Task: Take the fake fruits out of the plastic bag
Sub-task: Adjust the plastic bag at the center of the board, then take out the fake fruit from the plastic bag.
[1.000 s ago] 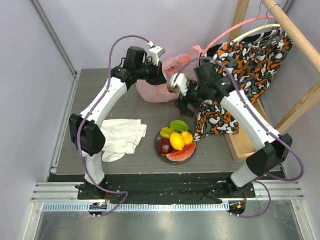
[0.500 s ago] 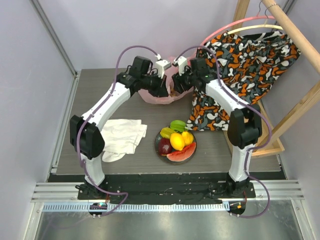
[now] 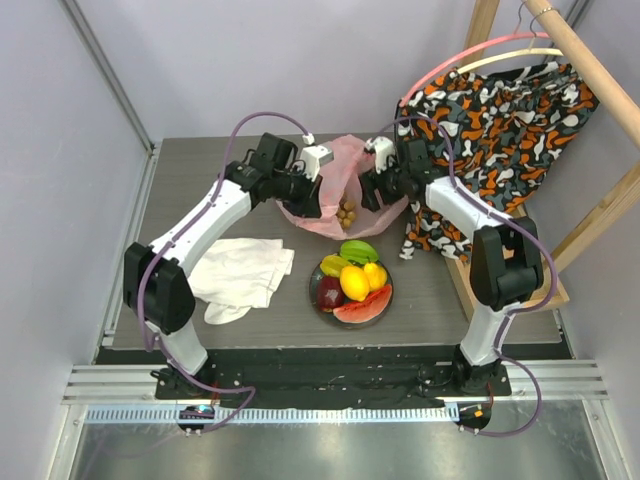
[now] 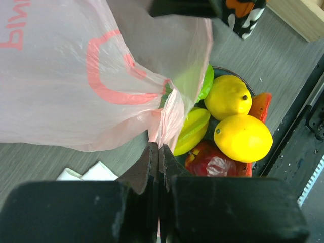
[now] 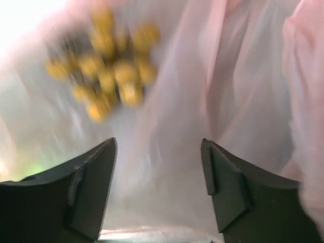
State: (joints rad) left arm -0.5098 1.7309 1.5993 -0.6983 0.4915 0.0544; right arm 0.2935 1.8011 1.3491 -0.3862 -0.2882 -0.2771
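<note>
Plastic bag [image 3: 335, 170] is at the back of the table [image 3: 200, 190], with the left gripper [image 4: 158, 149] clamped tight on its edge. The grapes [image 3: 346, 213] sit in its mouth and the right gripper [image 5: 157, 152] is spread wide facing them. The other fruits [image 3: 353, 282] are plated in front.

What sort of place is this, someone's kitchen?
Most likely a robotics test booth, not a kitchen: a white left robot arm and its right twin bolted by a small grey table, plain lilac walls close around, glossy plastic fruits as props.
</note>
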